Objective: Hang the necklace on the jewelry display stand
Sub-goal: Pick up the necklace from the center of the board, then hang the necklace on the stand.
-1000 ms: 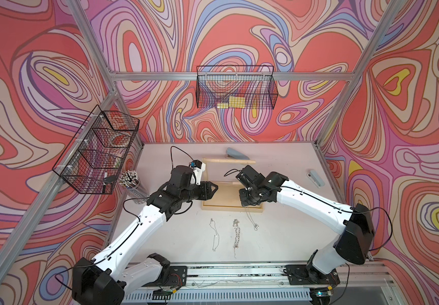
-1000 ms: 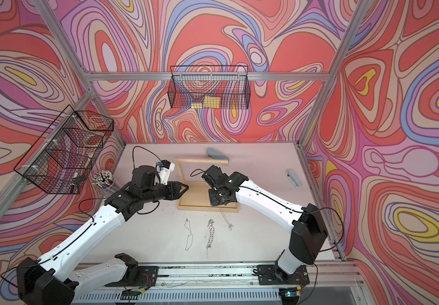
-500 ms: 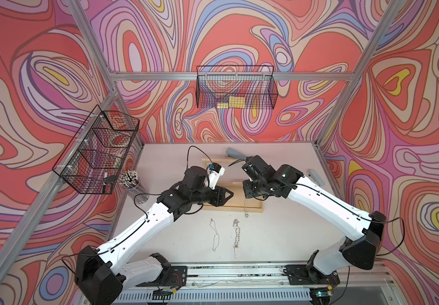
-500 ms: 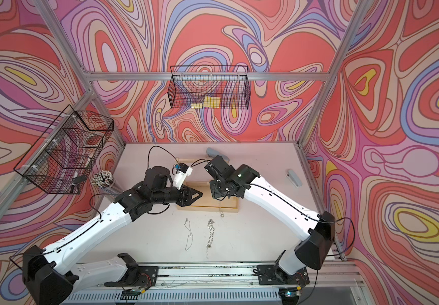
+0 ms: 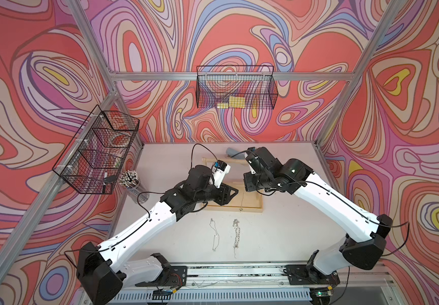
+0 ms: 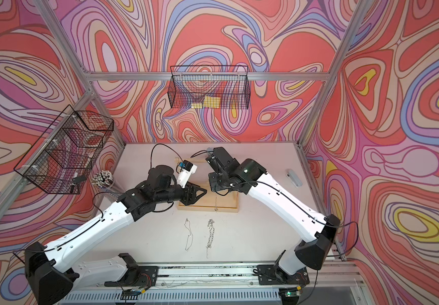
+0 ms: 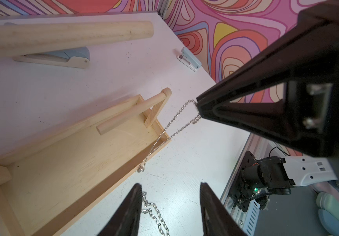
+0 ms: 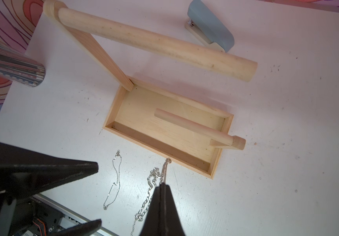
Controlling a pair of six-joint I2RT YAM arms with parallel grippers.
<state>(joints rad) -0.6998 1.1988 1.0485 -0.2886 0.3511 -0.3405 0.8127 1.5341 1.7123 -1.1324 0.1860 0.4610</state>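
No legible txt, labels, brands, nos. or signs in any view.

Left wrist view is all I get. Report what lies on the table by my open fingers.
Observer: Two necklaces: the link chain you partly see, plus a thin chain on its left.
Operator: Describe how the long bar is held up.
Observer: One upright rises from the jewelry display stand's back left corner, nearest the pencil cup.
Operator: Confirm the right grip.
Observer: The right wrist view shows the right gripper shut on the ball-chain necklace.
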